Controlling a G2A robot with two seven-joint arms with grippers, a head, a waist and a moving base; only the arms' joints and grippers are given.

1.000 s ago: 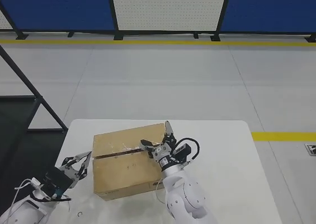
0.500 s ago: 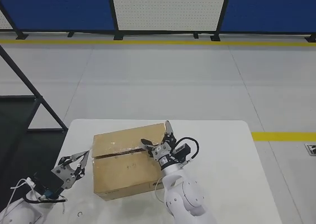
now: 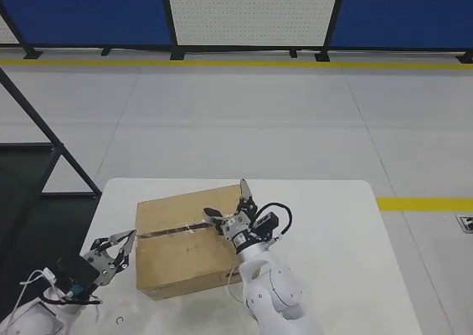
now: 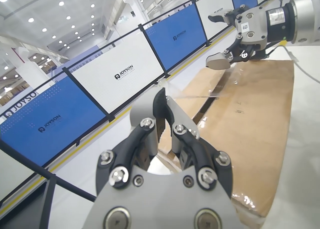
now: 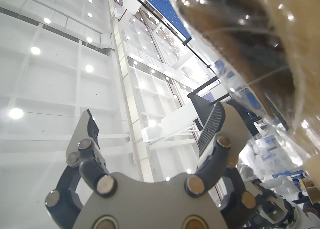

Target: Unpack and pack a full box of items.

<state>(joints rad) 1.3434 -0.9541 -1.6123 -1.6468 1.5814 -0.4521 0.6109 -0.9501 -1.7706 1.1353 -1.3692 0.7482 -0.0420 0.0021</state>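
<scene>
1. Top view: the cardboard box (image 3: 182,255) sits on the white table (image 3: 336,251), toward its left half, with one gripper at each end of the centre seam (image 3: 177,228).
2. The left gripper (image 3: 125,249) is just beside the box's left end. In its wrist view the jaws are drawn almost together and appear to pinch the end of a clear tape strip (image 4: 190,95) that runs back to the seam.
3. The right gripper (image 3: 226,203) hangs over the right end of the seam with jaws spread wide, holding nothing. One finger is very near the far flap (image 4: 200,82); I cannot tell whether it touches.
4. The left wrist view shows a dark gap (image 4: 208,106) along the seam, so I judge the flaps partly freed.
5. Handling, my judgement:
   - The box is stiff in its walls, but the flaps will bend.
   - If it is full it is probably heavy, and it may slide on the smooth table when pulled.
   - The tape is thin and sticky, and it may tear or cling.
6. I recommend taking hold on a flap's free edge at the seam, never lifting the box by its flaps.
</scene>
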